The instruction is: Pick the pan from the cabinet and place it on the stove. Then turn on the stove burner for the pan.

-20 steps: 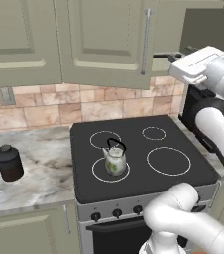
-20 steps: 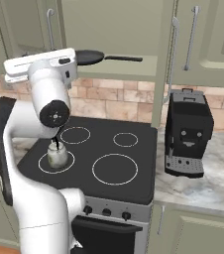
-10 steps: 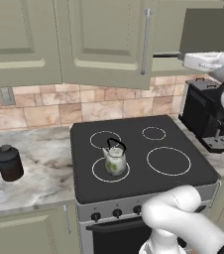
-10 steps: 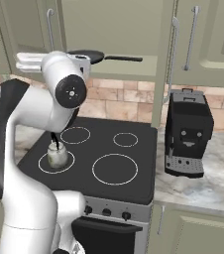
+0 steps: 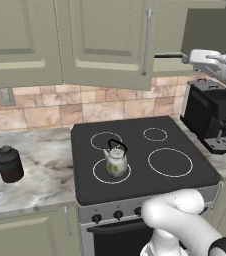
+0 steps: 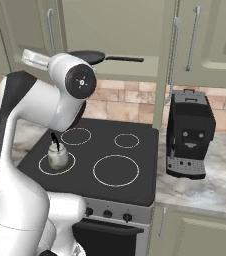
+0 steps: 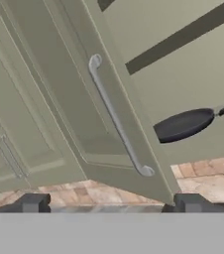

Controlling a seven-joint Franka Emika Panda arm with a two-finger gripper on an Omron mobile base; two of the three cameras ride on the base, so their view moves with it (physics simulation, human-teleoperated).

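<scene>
meanwhile the gripper [image 7: 111, 203] is hanging spread wide and empty, facing the pan [image 7: 183, 125] lying inside the open cabinet [image 7: 193, 54].

The dark pan [image 7: 183, 125] lies, seemingly flat, in the open sage-green cabinet [image 7: 134, 59].

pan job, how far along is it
Done: the cabinet door stands open, showing the pan on its shelf. In hand: nothing; the open gripper faces the cabinet, short of the pan. Left: grasp the pan, set it on the stove, then turn a knob.
</scene>
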